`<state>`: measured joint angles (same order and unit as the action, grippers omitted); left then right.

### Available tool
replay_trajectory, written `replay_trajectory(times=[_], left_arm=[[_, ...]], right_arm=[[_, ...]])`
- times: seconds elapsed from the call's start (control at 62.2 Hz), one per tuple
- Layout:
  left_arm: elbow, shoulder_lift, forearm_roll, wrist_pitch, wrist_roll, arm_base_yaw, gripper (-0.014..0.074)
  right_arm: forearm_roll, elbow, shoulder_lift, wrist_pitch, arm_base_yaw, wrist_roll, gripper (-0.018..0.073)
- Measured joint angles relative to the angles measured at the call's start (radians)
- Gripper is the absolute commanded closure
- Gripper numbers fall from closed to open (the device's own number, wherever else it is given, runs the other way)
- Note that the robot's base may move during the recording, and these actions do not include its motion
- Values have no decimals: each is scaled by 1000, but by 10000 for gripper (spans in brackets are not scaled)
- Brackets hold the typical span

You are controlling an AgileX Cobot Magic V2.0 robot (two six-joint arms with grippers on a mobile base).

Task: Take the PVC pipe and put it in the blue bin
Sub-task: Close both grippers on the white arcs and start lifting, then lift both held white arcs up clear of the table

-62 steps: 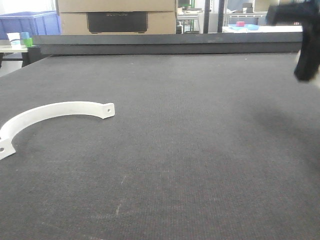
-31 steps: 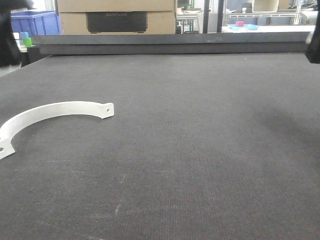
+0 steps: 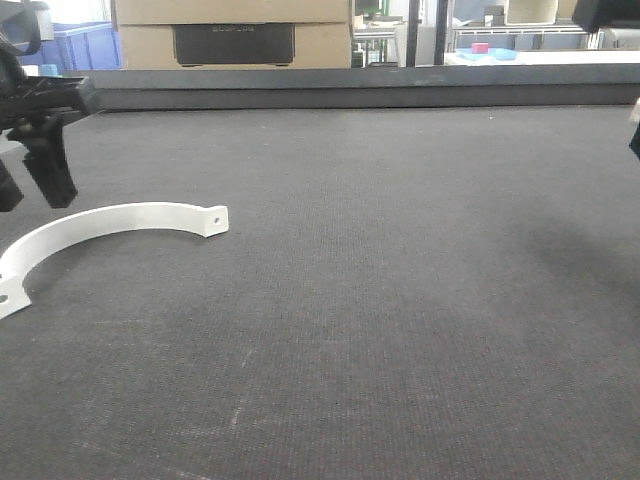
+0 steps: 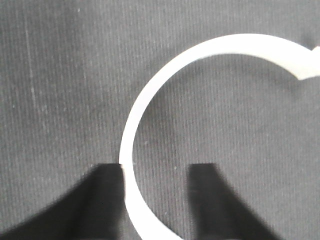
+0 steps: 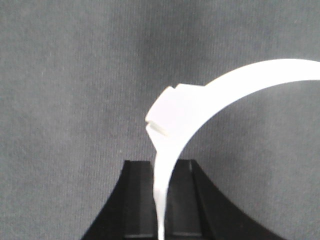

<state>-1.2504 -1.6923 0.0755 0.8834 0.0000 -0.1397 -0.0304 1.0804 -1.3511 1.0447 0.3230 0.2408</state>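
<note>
Left gripper (image 3: 35, 200) has swung in from the upper-left corner since half a second ago; now low, just behind the PVC pipe (image 3: 130, 213), jaws wide apart, holding nothing. Wrist view: fingers (image 4: 107, 200) straddle the pipe's arc, one close against its outer edge. Pipe unmoved, flat on grey mat (image 3: 400, 300). Right gripper (image 5: 161, 167), far right of the pipe, pinched tight on a second PVC pipe (image 5: 240, 75)

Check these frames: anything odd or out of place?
Two white half-ring straps, not one: the first strap lies flat on the mat under the open left gripper; the right gripper is shut on a second strap, held edge-on. Nothing looks damaged or spilled.
</note>
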Motion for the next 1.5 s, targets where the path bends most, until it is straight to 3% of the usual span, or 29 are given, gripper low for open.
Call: replay_trajectory(times=[0.257,0.853,1.013,1.287,1.496], left_arm=[[36,-36,-65,7,-49,0,499],[36,-116,-75,12,-71,0,510],[32,-118,-84,23,-78,0,707],[37,-82,-75,112,-78,0,708],[41,99,-52,156,-78,0,708]], right_arm=[[-25,-20,0,0,0,0,727],[-40,-22,0,2,0,0,727],[-40,-24,0,2,0,0,727],[-40,-24,4,-20,0,-3,727],[-40,-26,76,-23,0,-3,727]])
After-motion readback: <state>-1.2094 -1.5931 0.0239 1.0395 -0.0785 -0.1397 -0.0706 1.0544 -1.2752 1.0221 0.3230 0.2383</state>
